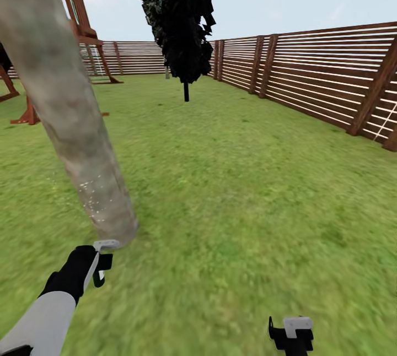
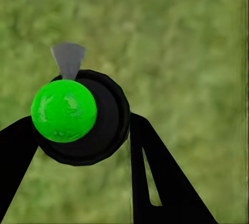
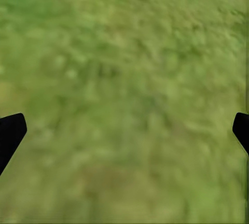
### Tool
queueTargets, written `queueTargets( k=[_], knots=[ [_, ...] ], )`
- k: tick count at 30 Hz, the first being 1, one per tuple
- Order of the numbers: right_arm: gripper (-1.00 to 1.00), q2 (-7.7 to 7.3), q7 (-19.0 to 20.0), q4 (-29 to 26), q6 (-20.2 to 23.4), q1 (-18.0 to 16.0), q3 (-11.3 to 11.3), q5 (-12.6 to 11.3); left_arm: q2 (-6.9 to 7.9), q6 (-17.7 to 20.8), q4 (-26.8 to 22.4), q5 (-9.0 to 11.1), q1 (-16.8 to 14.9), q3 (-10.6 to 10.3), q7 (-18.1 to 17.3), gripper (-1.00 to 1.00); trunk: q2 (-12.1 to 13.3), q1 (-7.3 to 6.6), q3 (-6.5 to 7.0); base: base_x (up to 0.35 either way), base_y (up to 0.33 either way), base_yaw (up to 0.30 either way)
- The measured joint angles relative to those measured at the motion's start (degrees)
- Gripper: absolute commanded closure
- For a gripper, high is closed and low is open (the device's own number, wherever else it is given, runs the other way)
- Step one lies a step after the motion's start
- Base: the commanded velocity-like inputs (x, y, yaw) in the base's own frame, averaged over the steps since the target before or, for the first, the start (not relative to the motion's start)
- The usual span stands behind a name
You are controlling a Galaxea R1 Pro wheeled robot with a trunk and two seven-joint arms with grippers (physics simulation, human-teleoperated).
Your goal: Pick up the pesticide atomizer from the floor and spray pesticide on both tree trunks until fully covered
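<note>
The left gripper (image 2: 83,130) clamps the dark green-topped atomizer (image 2: 78,115) beside the mottled grey-brown trunk (image 1: 71,119) (base speckled white); right gripper (image 3: 124,130) spread apart.

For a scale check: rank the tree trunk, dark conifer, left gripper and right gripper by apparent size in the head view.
1. Tree trunk, inflated by nearness.
2. Dark conifer, farther away.
3. Left gripper.
4. Right gripper, smallest.

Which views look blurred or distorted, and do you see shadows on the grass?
Head view: the tree trunk leans as if bent by a wide lens; near lawn smeared, no cast shadows. Left wrist view: atomizer sharp between the left tool fingers, grass blurred. Right wrist view: soft throughout.
</note>
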Motion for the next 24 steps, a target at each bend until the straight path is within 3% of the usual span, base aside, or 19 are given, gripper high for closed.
queueTargets(
  k=[15,24],
  knots=[
    [-1.00,0.04,0.0,0.0,0.0,0.0,0.0,0.0,-0.08,0.0,0.0,0.2,0.0,0.1,0.0,1.00,0.0,0.00,0.00,0.160,-0.288,0.228],
    [-1.00,0.03,0.0,0.1,0.0,0.0,0.0,0.0,-0.09,0.0,0.0,0.3,0.0,0.0,0.0,1.00,0.0,0.01,0.00,0.141,-0.294,0.041]
  ],
)
